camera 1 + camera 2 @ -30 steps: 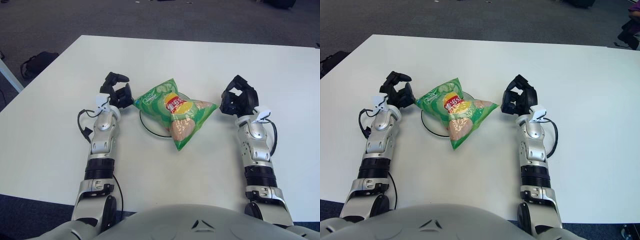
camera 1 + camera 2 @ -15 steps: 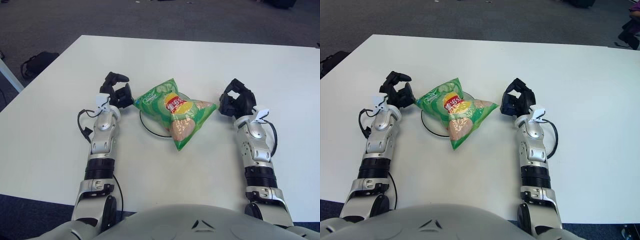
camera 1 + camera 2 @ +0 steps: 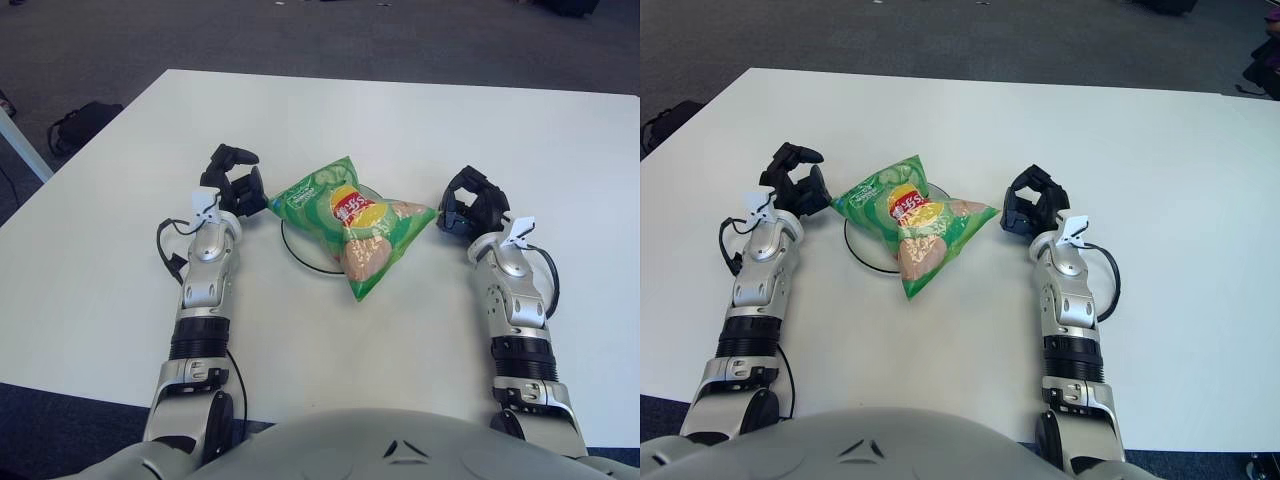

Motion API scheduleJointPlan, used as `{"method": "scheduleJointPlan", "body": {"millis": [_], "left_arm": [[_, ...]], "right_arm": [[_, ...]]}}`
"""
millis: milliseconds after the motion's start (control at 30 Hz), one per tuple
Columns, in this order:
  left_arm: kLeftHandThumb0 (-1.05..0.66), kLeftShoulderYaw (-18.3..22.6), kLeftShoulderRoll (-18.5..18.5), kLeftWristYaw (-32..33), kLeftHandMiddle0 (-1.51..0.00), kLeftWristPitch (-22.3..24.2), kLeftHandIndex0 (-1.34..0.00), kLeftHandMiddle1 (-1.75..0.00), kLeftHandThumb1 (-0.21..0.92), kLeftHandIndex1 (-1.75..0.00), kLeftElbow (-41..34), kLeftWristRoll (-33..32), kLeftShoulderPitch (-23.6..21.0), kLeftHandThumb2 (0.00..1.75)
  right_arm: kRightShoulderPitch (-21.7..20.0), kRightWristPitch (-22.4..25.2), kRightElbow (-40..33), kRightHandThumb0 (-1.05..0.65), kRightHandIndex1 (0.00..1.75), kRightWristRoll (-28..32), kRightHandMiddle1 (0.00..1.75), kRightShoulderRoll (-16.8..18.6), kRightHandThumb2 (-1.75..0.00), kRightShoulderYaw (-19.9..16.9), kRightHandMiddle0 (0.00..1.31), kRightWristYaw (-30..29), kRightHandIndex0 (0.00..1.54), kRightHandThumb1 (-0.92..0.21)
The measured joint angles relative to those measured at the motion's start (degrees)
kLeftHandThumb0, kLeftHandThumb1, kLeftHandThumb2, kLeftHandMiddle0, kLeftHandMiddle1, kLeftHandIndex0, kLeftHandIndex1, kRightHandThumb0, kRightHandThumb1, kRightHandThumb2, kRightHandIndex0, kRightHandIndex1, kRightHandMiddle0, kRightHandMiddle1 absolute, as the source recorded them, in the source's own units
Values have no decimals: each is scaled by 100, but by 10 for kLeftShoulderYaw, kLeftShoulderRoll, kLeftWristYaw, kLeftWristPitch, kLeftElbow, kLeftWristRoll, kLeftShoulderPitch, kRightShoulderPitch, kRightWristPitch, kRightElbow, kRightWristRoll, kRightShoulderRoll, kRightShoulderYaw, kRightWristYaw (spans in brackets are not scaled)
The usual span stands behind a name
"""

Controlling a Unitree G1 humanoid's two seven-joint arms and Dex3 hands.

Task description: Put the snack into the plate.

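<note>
A green snack bag (image 3: 352, 222) lies across a clear round plate (image 3: 298, 252) at the middle of the white table (image 3: 400, 120), overhanging the plate toward me. My left hand (image 3: 232, 185) rests just left of the bag, fingers curled and holding nothing. My right hand (image 3: 470, 208) sits just right of the bag's corner, fingers loosely curled and apart from the bag, holding nothing.
A dark bag (image 3: 82, 122) lies on the grey floor beyond the table's left edge. A white table leg or edge (image 3: 20, 145) shows at far left.
My right hand has turned a little in place, beside the bag's right corner. The left hand and the bag have not moved.
</note>
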Motion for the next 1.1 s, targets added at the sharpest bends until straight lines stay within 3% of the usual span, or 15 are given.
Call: {"method": "scheduleJointPlan", "body": {"millis": [567,1100], "left_arm": [[-45,-2,-1,0,-117,-1,-53,-175,42,-175,0,0,1,119],[-45,-2,-1,0,-118,-5,-53,-175,42,-175,1,1,1,118]], "right_arm": [[6,53,-33,-49,175,-12,175,-4,-134,6,63,-6,126,-30],[7,66,-42,-49,175,-15,175,-5,-132,9,62,-10,126,-31]]}}
